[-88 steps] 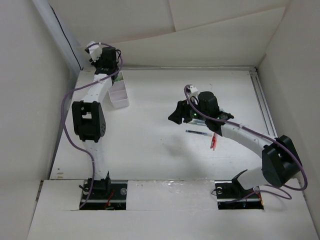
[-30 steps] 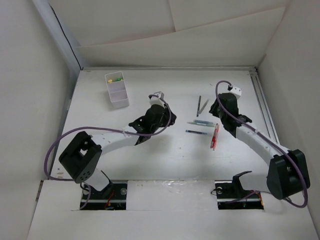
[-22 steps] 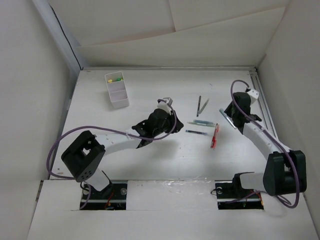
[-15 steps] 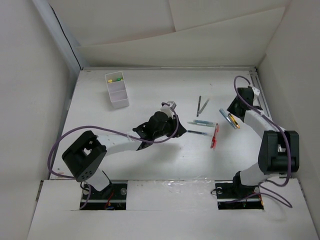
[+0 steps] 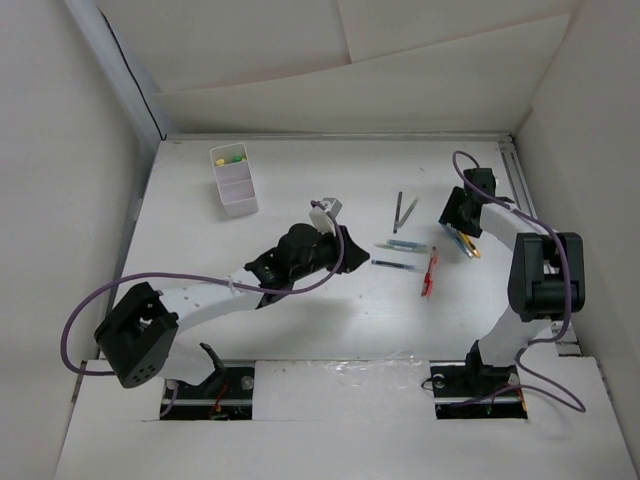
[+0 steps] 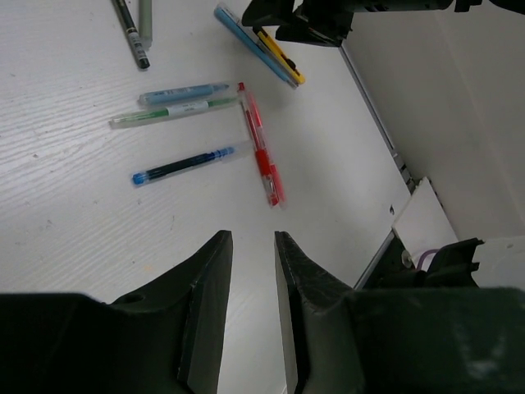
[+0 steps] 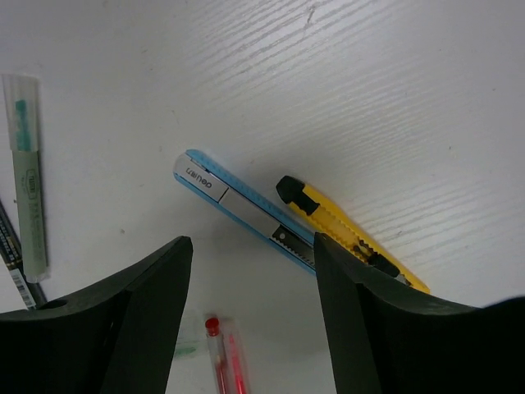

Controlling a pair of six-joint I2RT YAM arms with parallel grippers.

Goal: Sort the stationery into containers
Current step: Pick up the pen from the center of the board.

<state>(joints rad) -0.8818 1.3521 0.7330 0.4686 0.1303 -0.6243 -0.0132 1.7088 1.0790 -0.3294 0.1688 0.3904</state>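
R pincer (image 7: 250, 246) is spread wide, empty, right over the light-blue plastic box cutter (image 7: 246, 215), with the yellow box cutter (image 7: 349, 236) just beside it, parallel. Both lie slantwise to my finger gap, so I'd guess wrist twist first. L pincer (image 6: 252, 238) is a slit apart, empty, well off over mid-worktop (image 5: 300, 180). The white three-compartment plastic box (image 5: 240, 210) sits far L, at the back.

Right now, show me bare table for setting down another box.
Bare table runs between the white box and the grey pens, and near the front edge below the red pen. Crowded: right side, teal pens clustered beside two cutters under the right gripper.
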